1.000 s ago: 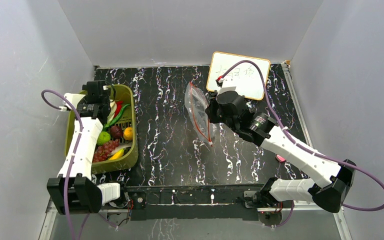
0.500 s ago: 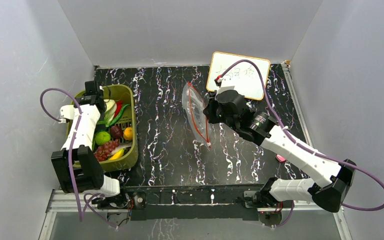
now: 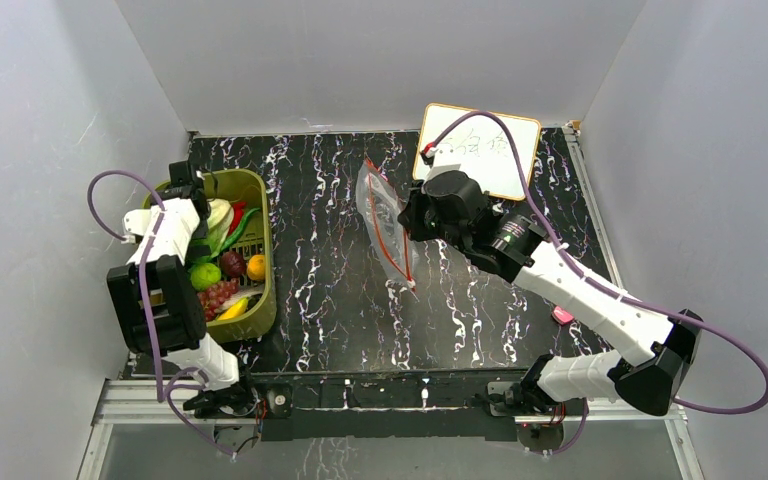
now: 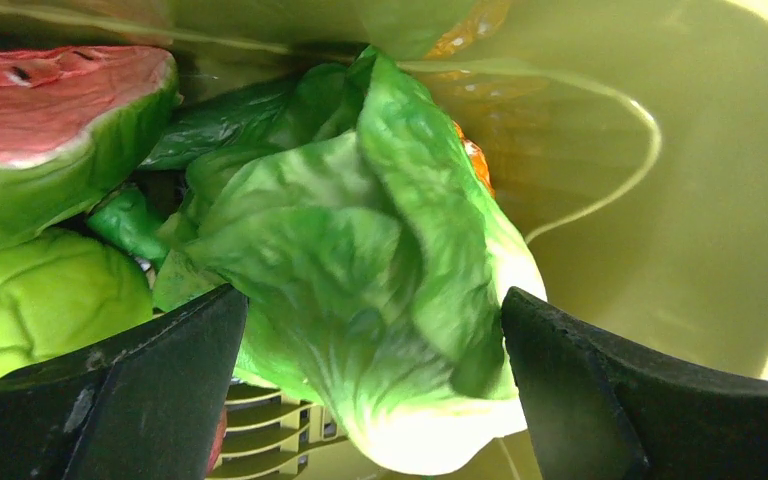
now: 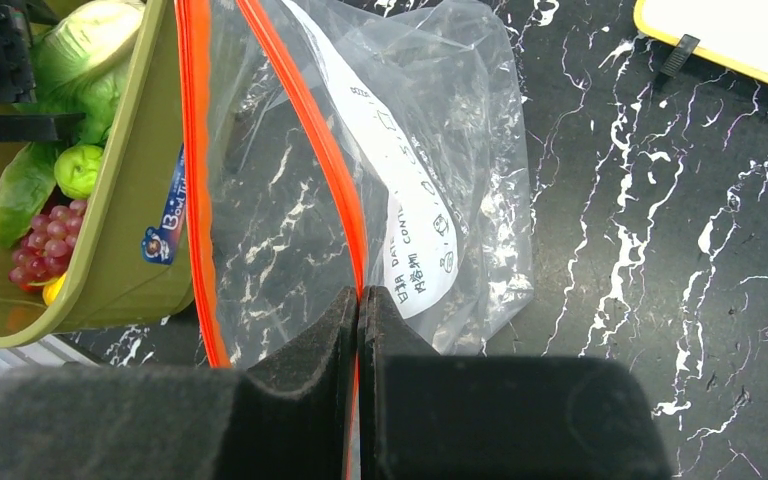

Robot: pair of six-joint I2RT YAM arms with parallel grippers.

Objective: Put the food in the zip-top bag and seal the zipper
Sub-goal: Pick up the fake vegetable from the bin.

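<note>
The left pincer (image 4: 370, 325) gapes wide around the cabbage (image 4: 360, 230) in the basket (image 4: 680, 200), gripping nothing; the soft leaf may slip when squeezed. The right pincer (image 5: 358, 300), shut on the zipper (image 5: 312, 115), holds the bag (image 5: 450, 140) over the worktop (image 5: 660, 250); its narrow mouth could block the cabbage.

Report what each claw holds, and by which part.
The right claw is shut on the zip-top bag, pinching one side of its zipper. The left claw is open astride the cabbage in the basket, holding nothing.

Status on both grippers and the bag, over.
Left gripper open, straddling cabbage in basket. Right gripper shut on zipper, zip-top bag unsealed. No obstruction seen.
</note>
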